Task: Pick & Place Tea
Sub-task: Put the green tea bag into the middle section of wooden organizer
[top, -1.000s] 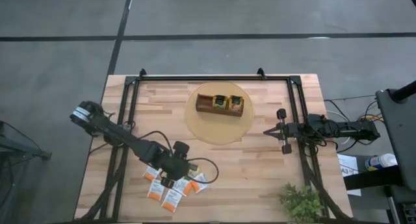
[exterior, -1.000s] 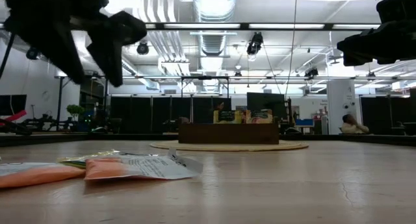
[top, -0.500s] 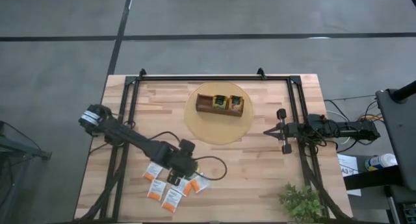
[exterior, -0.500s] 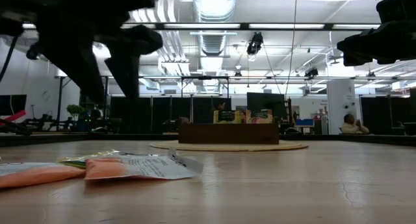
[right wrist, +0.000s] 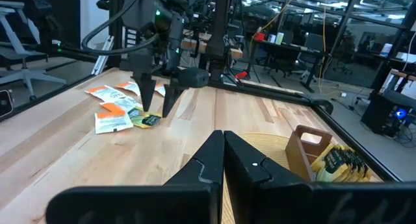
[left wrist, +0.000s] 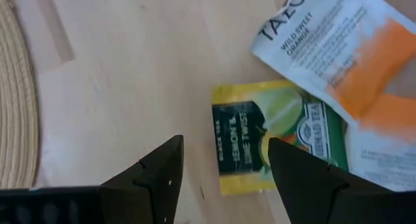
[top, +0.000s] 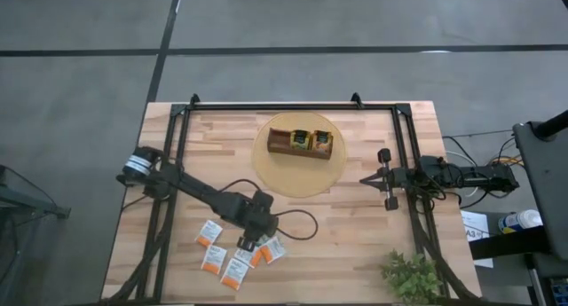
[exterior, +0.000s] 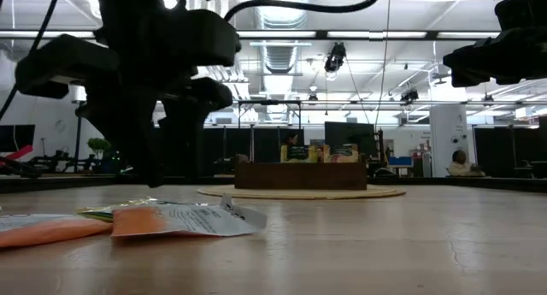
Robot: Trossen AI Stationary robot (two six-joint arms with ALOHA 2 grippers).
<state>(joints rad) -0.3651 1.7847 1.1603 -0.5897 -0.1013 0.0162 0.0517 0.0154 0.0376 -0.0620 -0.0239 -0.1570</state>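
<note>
From above, a wooden counter (top: 355,217) carries a round woven mat (top: 275,177) near its far edge, with a brown wooden tray (top: 302,141) on it holding some packets. The tea packets (top: 232,256) lie scattered near the front edge, left of centre. The left gripper (top: 251,246) hangs directly over that scatter. The right gripper (top: 387,179) waits by the right edge, well apart from the tea.

At counter height, the left gripper (exterior: 167,171) stands as a dark shape, its tips just above the counter behind the packets (exterior: 128,220) lying flat in the foreground. The tray (exterior: 301,174) sits farther back on the mat.

The left wrist camera shows its two fingers (left wrist: 162,169) released and spread, straddling a yellow-green tea packet (left wrist: 250,143) without touching it; a white-and-orange packet (left wrist: 338,52) overlaps its far end.

The right wrist camera shows its fingers (right wrist: 244,162) clenched together, grasping nothing, with the left arm, the packets (right wrist: 120,107) and the tray (right wrist: 309,149) beyond.
</note>
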